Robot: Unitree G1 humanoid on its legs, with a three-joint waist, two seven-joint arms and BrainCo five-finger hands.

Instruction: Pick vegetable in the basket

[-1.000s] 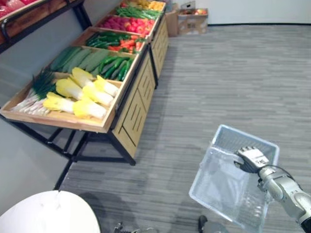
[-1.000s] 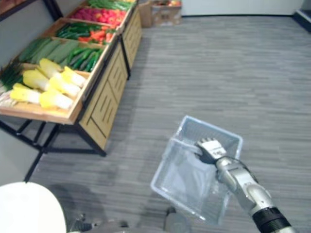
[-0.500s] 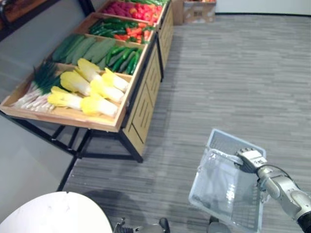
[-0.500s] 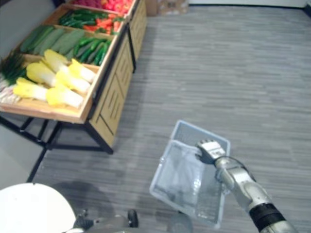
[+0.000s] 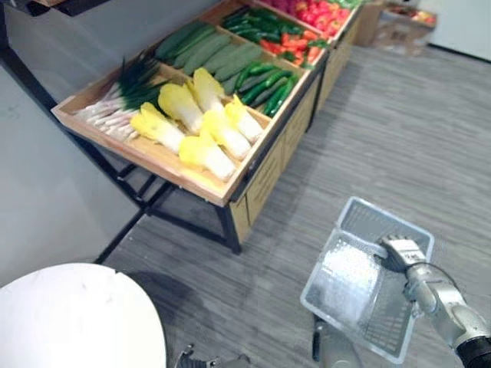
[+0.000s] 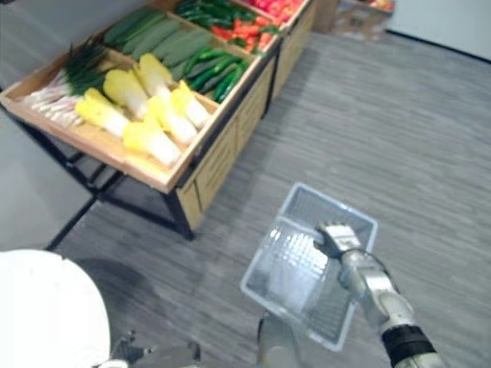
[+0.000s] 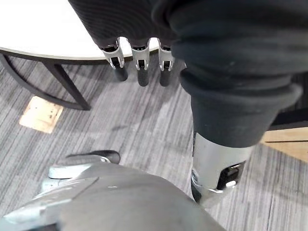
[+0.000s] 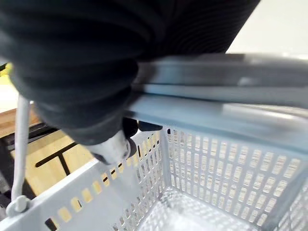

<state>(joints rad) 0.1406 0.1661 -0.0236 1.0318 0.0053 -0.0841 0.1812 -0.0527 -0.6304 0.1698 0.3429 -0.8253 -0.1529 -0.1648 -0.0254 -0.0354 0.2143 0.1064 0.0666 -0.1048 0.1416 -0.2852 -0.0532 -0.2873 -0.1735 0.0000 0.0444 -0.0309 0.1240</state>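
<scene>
Right hand [image 5: 401, 251] still round basket [image 5: 349, 265] handle

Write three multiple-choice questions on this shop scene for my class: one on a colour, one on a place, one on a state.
1. What colour is the basket? A pale grey; B red; C black.
2. Where do the yellow cabbages lie? A in the basket; B on the wooden stand; C on the floor.
3. What does the basket hold? A peppers; B nothing; C cabbages.

Answers: A, its mesh walls are pale grey where the right hand grips the handle. B, the cabbages lie in the stand's nearest tray. B, the basket's bottom is bare.
</scene>
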